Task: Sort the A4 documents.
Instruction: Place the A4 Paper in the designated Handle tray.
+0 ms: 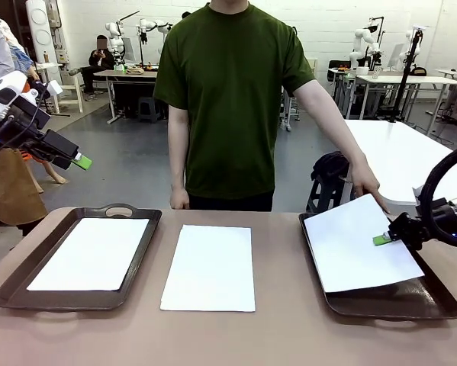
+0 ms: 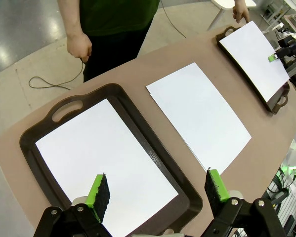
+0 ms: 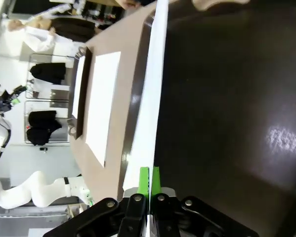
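White A4 documents are in view. One sheet (image 1: 91, 252) lies flat in the left tray (image 1: 7, 293). A small stack of sheets lies on the bare table between the trays. Another sheet (image 1: 362, 244) is tilted over the right tray (image 1: 411, 305); my right gripper (image 1: 382, 239) is shut on its right edge, and the person's hand (image 1: 369, 187) touches its far corner. The right wrist view shows this sheet (image 3: 155, 89) edge-on, clamped in the right gripper (image 3: 149, 180). My left gripper (image 2: 157, 190) stands open, high above the left tray's sheet (image 2: 105, 165), and is raised at far left (image 1: 79, 160).
A person in a green shirt (image 1: 228, 99) stands at the far side of the table, the other hand (image 1: 180, 200) at the table edge. A white side table (image 1: 411, 152) stands behind the right tray. A cable (image 2: 49, 81) lies on the floor.
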Tool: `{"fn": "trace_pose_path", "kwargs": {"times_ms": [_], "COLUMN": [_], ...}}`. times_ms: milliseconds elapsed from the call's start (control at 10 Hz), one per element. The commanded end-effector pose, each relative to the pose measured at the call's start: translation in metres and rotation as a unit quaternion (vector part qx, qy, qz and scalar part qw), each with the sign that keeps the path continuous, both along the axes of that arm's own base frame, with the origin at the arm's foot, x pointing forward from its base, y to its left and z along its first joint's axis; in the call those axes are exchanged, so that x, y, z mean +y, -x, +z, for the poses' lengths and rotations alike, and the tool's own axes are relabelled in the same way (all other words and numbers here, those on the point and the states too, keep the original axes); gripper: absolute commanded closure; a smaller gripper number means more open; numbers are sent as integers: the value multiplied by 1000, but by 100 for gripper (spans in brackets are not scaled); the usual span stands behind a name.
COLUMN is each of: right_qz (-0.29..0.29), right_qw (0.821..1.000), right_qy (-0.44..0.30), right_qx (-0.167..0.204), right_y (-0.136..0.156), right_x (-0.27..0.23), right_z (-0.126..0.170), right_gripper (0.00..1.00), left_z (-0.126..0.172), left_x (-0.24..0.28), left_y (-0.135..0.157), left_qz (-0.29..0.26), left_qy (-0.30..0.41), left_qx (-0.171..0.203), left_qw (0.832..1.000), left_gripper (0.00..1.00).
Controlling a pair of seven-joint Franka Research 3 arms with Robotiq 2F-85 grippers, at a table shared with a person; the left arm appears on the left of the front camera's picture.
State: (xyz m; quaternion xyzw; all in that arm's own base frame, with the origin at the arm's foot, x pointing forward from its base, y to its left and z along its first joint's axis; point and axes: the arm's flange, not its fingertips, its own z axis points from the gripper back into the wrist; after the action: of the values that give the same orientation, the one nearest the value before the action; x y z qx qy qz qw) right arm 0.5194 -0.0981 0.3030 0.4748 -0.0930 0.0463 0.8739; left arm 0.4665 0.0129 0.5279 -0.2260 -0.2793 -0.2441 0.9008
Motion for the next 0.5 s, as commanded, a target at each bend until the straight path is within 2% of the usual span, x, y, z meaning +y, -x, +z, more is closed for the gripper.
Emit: {"fn": "trace_pose_path", "kwargs": {"times_ms": [0, 200, 400], "right_qz": [12, 14, 21], "right_qw": [999, 999, 999], "right_qy": [13, 14, 16], "right_qx": [26, 34, 22], "right_y": [-4, -4, -6], "right_x": [-8, -10, -3], "right_z": [2, 1, 4], "right_gripper": [99, 99, 99], "left_z": [1, 1, 1], "left_x": [0, 0, 0], "left_y": [0, 0, 0], "left_qz": [2, 2, 2], "left_qy": [-4, -4, -4], "left_qx": [-4, -4, -4], "left_qw": [1000, 1000, 1000], "left_gripper": [0, 0, 0]}}
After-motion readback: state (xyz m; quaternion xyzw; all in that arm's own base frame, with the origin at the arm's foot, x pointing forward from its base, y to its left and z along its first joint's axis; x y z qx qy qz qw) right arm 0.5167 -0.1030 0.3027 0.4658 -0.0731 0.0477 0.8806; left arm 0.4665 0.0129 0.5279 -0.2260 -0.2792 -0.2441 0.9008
